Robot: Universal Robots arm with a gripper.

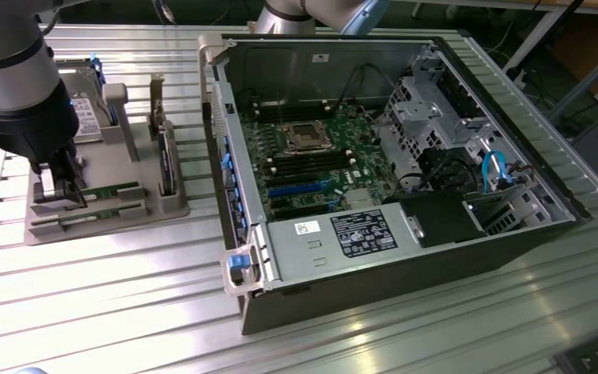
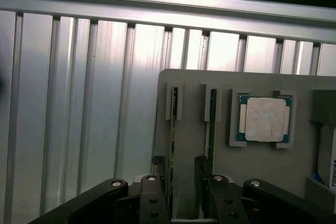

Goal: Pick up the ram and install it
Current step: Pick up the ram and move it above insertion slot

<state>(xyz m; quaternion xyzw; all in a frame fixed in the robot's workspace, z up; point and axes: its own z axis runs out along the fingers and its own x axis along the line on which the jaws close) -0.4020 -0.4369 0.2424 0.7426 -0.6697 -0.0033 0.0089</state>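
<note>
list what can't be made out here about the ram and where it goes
- Wrist view: the ram stick nearer the CPU runs behind a finger of the open hand.
- Wrist view: the hard drive is cut off by the picture edge.
- Exterior view: whether the hand touches a stick is hidden by the arm.
- Exterior view: the motherboard slots are too small to tell filled from empty.

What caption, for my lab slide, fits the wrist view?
Open gripper astride the ram, its twin and a CPU chip alongside in a grey tray.
</note>
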